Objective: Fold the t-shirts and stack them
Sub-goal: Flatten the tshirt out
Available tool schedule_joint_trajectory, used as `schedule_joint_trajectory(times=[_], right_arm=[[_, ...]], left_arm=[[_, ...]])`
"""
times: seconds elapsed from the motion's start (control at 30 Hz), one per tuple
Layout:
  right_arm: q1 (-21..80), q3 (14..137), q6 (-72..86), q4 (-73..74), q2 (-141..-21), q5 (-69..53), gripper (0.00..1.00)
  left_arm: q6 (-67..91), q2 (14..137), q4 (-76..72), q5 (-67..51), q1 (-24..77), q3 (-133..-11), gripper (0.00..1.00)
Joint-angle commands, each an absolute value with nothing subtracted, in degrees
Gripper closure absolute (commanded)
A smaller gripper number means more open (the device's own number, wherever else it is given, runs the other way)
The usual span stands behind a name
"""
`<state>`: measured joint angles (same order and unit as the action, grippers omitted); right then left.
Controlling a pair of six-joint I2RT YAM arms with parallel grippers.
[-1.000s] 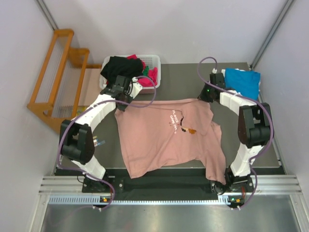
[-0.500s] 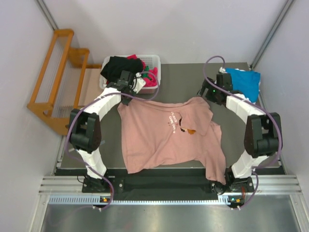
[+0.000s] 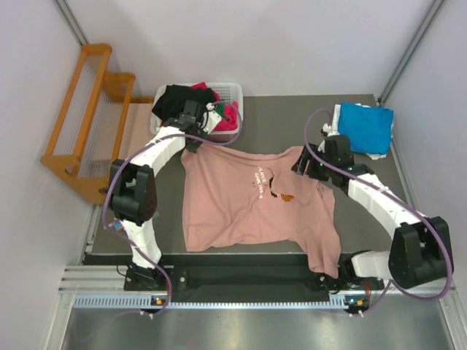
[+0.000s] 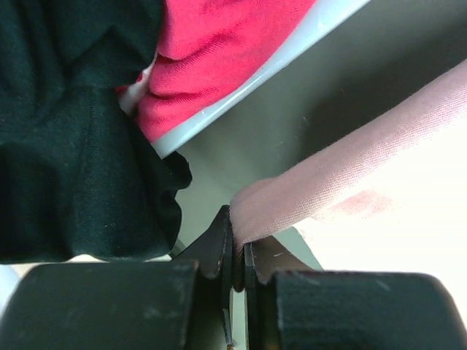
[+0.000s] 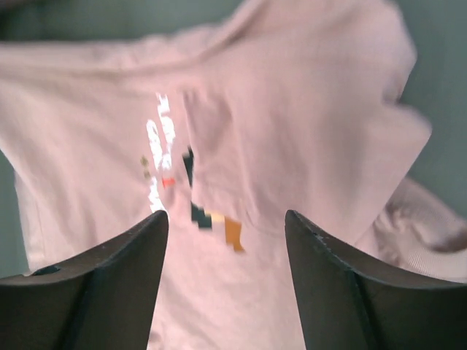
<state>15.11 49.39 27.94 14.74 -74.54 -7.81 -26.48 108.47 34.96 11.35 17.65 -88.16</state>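
A salmon-pink t-shirt (image 3: 248, 208) with a small chest print (image 3: 281, 195) lies spread on the dark table. My left gripper (image 3: 192, 143) is shut on its far left corner; the left wrist view shows pink cloth (image 4: 343, 164) pinched between the jaws of the left gripper (image 4: 239, 251). My right gripper (image 3: 303, 166) hovers open over the shirt's far right part. In the right wrist view the right gripper (image 5: 226, 240) holds nothing, with the print (image 5: 215, 219) below the gap. A folded blue t-shirt (image 3: 366, 127) lies at the far right corner.
A white slatted basket (image 3: 235, 93) at the far left holds black (image 3: 175, 100), magenta (image 3: 232, 115) and green t-shirts, right beside my left gripper. A wooden rack (image 3: 80, 109) stands off the table's left side. The shirt's near sleeve hangs over the near edge (image 3: 328, 259).
My right gripper has opened, let go of the pink shirt's far right corner and drawn back over the shirt. The left gripper has kept its hold and shifted slightly toward the basket.
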Motion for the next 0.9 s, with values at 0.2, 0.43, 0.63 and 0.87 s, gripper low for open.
schedule_joint_trajectory(times=[0.2, 0.43, 0.63, 0.87], right_arm=[[19.6, 40.5, 28.7, 18.5, -68.3, -8.8, 0.38], [21.3, 37.6, 30.2, 19.3, -67.5, -7.8, 0.41], [21.4, 36.7, 31.1, 19.3, -68.5, -4.9, 0.41], [21.6, 36.6, 31.6, 19.3, -71.6, -1.1, 0.39]], left_arm=[[-23.7, 103.3, 35.9, 9.8, 17.3, -86.7, 1.00], [-23.0, 100.9, 35.9, 8.9, 17.3, -84.2, 1.00], [-22.3, 99.3, 36.0, 7.8, 17.4, -83.0, 1.00], [-22.1, 97.6, 36.8, 6.9, 17.3, -82.2, 1.00]])
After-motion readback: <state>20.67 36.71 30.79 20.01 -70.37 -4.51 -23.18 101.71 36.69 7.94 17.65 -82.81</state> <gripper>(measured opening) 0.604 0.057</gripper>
